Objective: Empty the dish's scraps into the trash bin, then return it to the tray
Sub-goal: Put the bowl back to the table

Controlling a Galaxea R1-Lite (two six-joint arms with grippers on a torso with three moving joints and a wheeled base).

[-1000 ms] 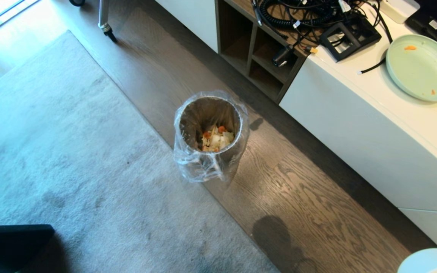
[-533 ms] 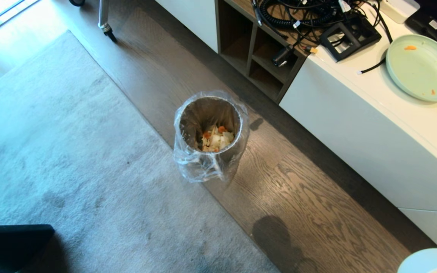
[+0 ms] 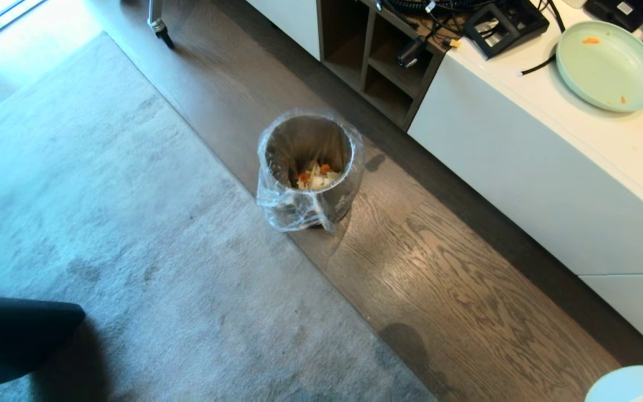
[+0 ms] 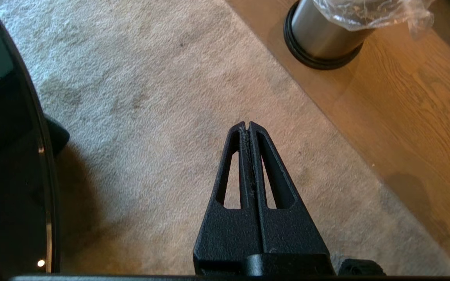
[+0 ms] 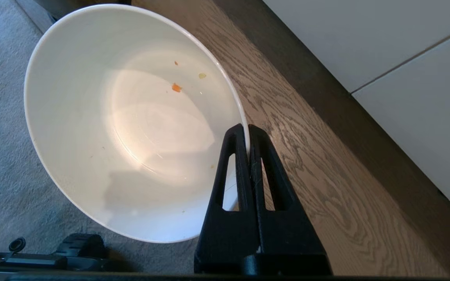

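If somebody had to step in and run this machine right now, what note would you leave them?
Right claw: shut on the rim of the white bowl, held high above the floor beside the white cabinet.
Left claw: shut, empty, over the rug.
Trash bin: on the wood floor by the rug's edge, scraps at its bottom.
Done: bowl is emptied; only a few crumbs cling inside.
Left: put the bowl back on its tray, which is not in sight.
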